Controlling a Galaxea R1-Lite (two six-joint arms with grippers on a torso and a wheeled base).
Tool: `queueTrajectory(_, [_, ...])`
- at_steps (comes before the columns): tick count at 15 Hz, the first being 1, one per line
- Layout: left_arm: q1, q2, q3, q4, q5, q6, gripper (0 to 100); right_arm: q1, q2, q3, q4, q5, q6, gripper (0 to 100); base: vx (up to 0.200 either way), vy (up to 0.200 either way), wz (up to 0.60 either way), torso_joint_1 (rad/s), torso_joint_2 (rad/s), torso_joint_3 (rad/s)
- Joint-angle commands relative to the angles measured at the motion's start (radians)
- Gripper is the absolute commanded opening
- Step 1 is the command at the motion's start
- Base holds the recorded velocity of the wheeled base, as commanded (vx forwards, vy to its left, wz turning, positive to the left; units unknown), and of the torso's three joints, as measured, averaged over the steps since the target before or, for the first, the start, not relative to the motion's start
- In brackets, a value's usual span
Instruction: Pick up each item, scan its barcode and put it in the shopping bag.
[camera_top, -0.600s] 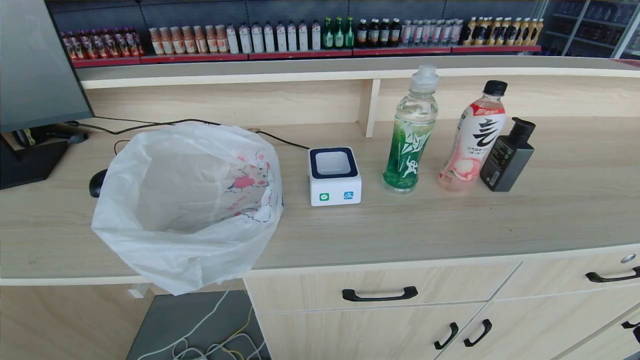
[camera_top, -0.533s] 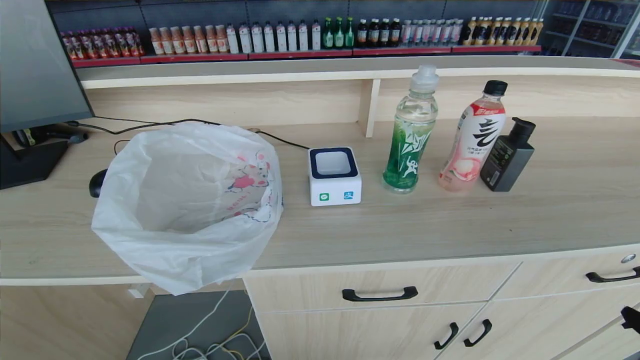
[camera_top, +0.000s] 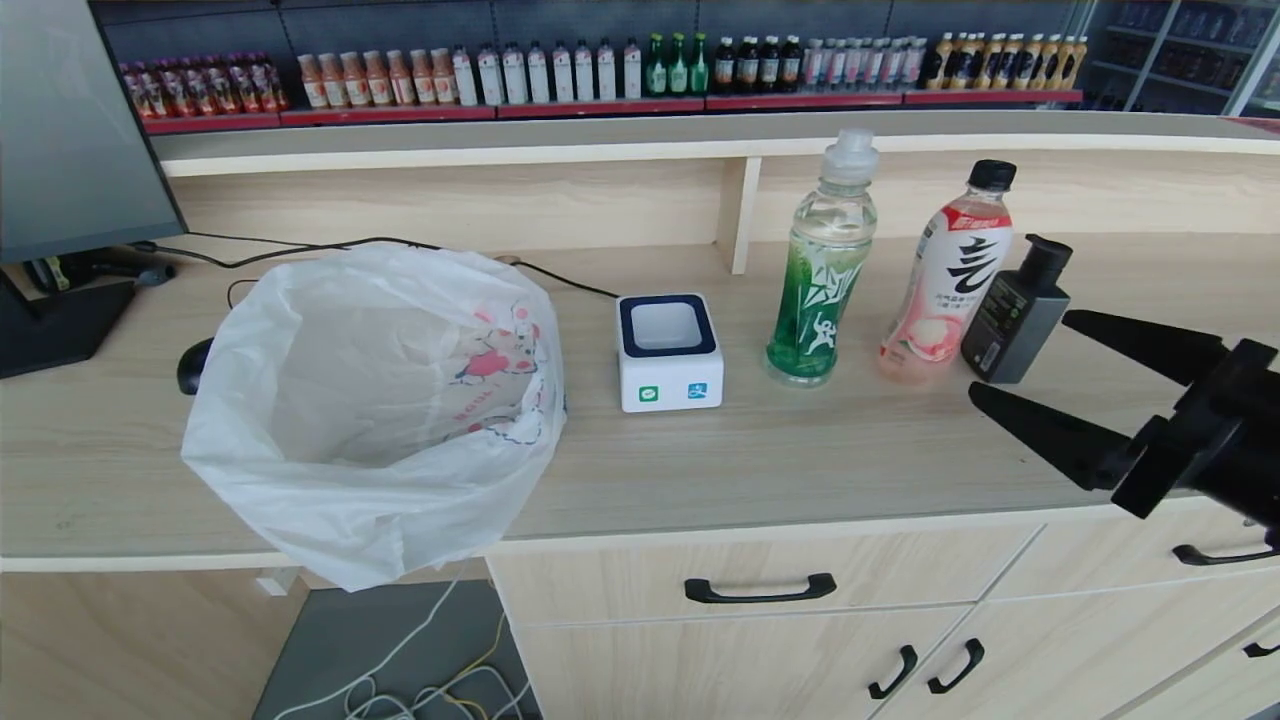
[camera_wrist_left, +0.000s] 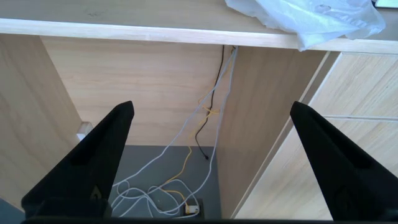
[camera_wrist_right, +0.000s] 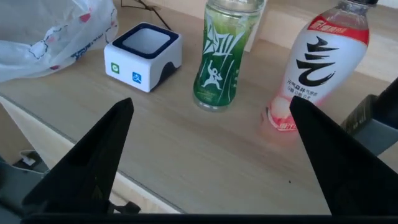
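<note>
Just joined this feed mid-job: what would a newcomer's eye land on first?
The white shopping bag, gaping open over the front edge of the counter on the left. Right of the small scanner stand a green bottle, a pink bottle and a black pump bottle in a row. The right hand hangs open beside the black pump bottle.

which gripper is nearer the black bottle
Right. The right gripper is open beside the black bottle; the left gripper is in front of the counter near the bag.
</note>
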Motion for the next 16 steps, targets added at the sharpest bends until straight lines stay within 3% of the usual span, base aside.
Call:
queueTrajectory(1, [0.000, 0.000, 0.000, 0.000, 0.000, 0.000, 100, 0.109, 0.234, -0.098, -0.098, -0.086, 0.065, 100, 0.000, 0.000, 0.00, 0.000, 0.00, 0.000])
queueTrajectory(3, [0.000, 0.000, 0.000, 0.000, 0.000, 0.000, 100, 0.220, 0.326, -0.146, -0.185, -0.280, 0.196, 100, 0.000, 0.000, 0.00, 0.000, 0.00, 0.000])
queueTrajectory(5, [0.000, 0.000, 0.000, 0.000, 0.000, 0.000, 100, 0.266, 0.386, -0.190, -0.225, -0.408, 0.256, 100, 0.000, 0.000, 0.00, 0.000, 0.00, 0.000])
queueTrajectory(16, [0.000, 0.000, 0.000, 0.000, 0.000, 0.000, 100, 0.253, 0.547, -0.302, -0.321, -0.466, 0.150, 100, 0.000, 0.000, 0.00, 0.000, 0.00, 0.000])
